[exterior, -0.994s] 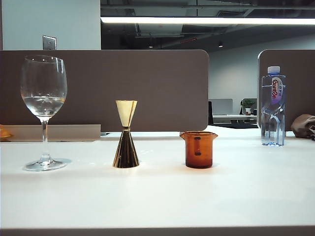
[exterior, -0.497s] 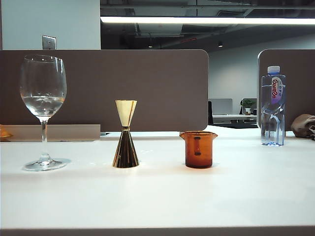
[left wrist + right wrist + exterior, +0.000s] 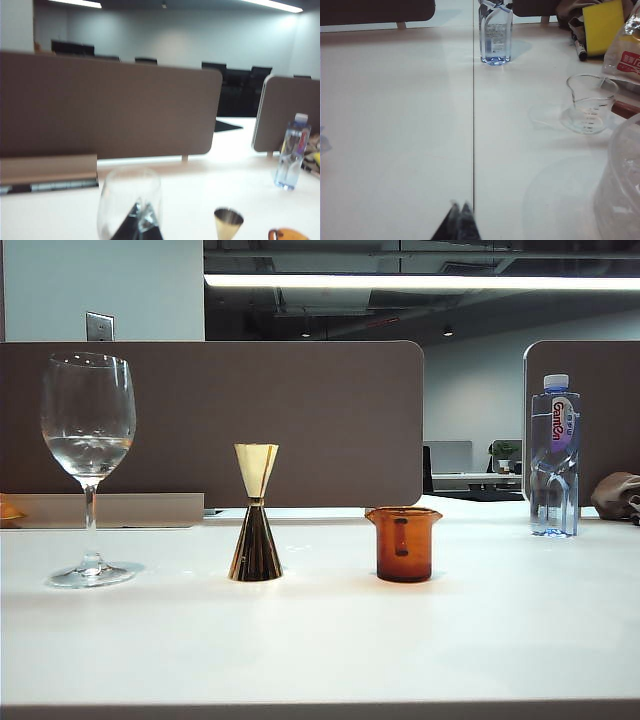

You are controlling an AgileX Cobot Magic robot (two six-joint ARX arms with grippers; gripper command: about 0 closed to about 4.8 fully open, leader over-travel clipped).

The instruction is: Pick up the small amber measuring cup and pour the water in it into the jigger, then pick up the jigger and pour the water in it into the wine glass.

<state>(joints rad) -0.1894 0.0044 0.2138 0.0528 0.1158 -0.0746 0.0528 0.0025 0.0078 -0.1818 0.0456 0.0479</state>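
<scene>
Three vessels standing freed, water sitting in tall clear stemmed wine glass (image 3: 88, 465) | gold hourglass metal jigger (image 3: 256, 526), amber glass measuring cup (image 3: 403, 543) resting upright, pours seemingly done | left gripper (image 3: 137, 222) and right gripper (image 3: 459, 220) hanging clear, jaws pinched together, holding nothing

On the worktop (image 3: 320, 640) the wine glass (image 3: 88, 440) stands at the left, the jigger (image 3: 256, 530) to its right, and the small amber measuring cup (image 3: 403, 544) right of that. A water bottle (image 3: 555, 456) stands farther back at the right, before the partition (image 3: 210, 420).

The left gripper (image 3: 137, 227) sits just before the wine glass; the right gripper (image 3: 457, 225) is over bare worktop.
</scene>
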